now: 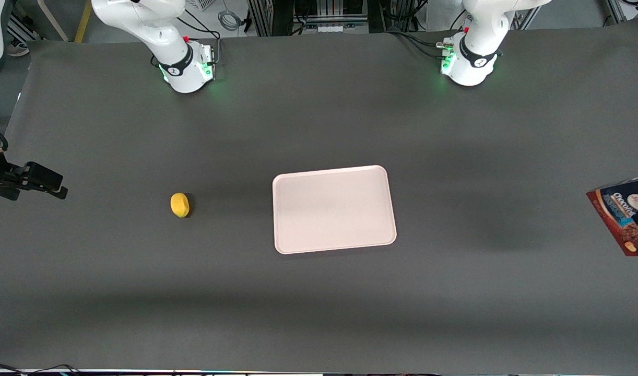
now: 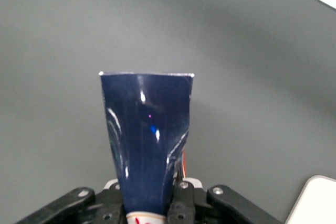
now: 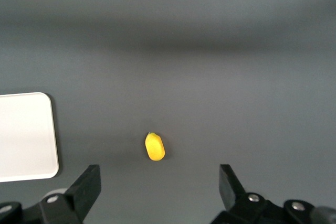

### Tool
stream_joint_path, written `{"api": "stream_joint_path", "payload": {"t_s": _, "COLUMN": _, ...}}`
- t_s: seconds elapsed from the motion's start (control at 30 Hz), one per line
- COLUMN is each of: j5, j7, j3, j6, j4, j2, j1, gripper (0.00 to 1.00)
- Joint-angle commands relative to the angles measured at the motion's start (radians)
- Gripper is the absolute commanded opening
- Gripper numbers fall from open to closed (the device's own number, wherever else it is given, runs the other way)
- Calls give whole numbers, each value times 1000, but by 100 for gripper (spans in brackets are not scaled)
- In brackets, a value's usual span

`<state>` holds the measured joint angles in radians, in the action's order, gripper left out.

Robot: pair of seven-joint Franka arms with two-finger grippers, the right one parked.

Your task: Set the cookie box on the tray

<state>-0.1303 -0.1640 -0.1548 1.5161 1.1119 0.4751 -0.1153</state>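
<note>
The gripper (image 2: pixel 149 208) pinches the cookie box (image 2: pixel 147 140), its fingers (image 2: pixel 181 200) pressed against the dark-blue carton's sides. In the front view the cookie box (image 1: pixel 626 214) hangs tilted, lifted at the working arm's end of the table, at about three o'clock from the tray (image 1: pixel 333 209). The tray lies flat mid-table, well apart from it. A yellow lump (image 1: pixel 179 204) sits at the tray's nine o'clock.
</note>
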Motion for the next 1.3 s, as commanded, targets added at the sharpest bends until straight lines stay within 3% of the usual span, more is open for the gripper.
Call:
{"api": "stream_joint_path", "payload": {"t_s": 0.0, "j5": 11, "j7": -5, "j3": 6, "j6": -59, "j4": -58, "j2": 8, "j1": 5, "gripper": 24}}
{"api": "stream_joint_path", "payload": {"t_s": 0.1, "j5": 5, "j7": -81, "j3": 32, "j6": -71, "j4": -57, "j2": -16, "j1": 23, "gripper": 23}}
{"api": "stream_joint_path", "payload": {"t_s": 0.43, "j5": 40, "j7": -445, "j3": 323, "j6": -79, "j4": -47, "j2": -41, "j1": 31, "gripper": 23}}
{"api": "stream_joint_path", "payload": {"t_s": 0.87, "j5": 259, "j7": -718, "j3": 724, "j6": -36, "j4": 40, "j2": -43, "j1": 40, "gripper": 21}}
{"api": "stream_joint_path", "payload": {"t_s": 1.0, "j5": 274, "j7": -831, "j3": 807, "j6": 35, "j4": 103, "j2": -49, "j1": 49, "gripper": 22}}
{"api": "stream_joint_path", "payload": {"t_s": 1.27, "j5": 379, "j7": -911, "j3": 922, "j6": 193, "j4": 259, "j2": -49, "j1": 69, "gripper": 22}}
